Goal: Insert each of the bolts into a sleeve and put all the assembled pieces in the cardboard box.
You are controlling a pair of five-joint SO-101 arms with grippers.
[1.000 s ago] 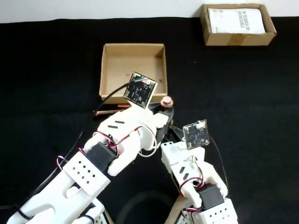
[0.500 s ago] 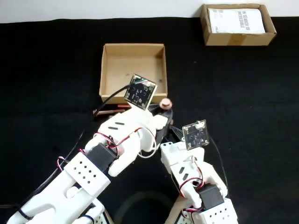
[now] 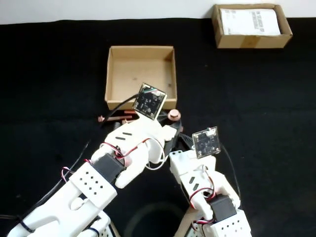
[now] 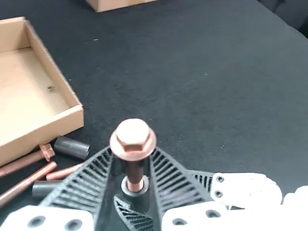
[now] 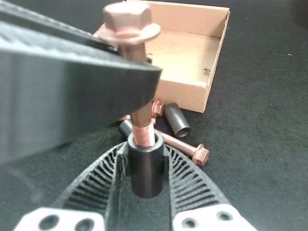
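Just short of the cardboard box [image 5: 185, 94], the right gripper [image 5: 144, 161] was clamped around an upright sleeve [image 5: 146, 175]. The left gripper [image 4: 133, 163] pinched a bolt [image 4: 133, 138], its threaded tip inside the sleeve's mouth. Insertion had only just begun. The next move calls for pushing the bolt straight down until its head seats. Beyond them, spare bolts [image 5: 183, 145] and spare sleeves [image 5: 175, 120] lay just beside the box's near wall.

The black desk [image 3: 54, 74] is stretching back to a white wall [image 3: 98, 9] that is running along its far edge.
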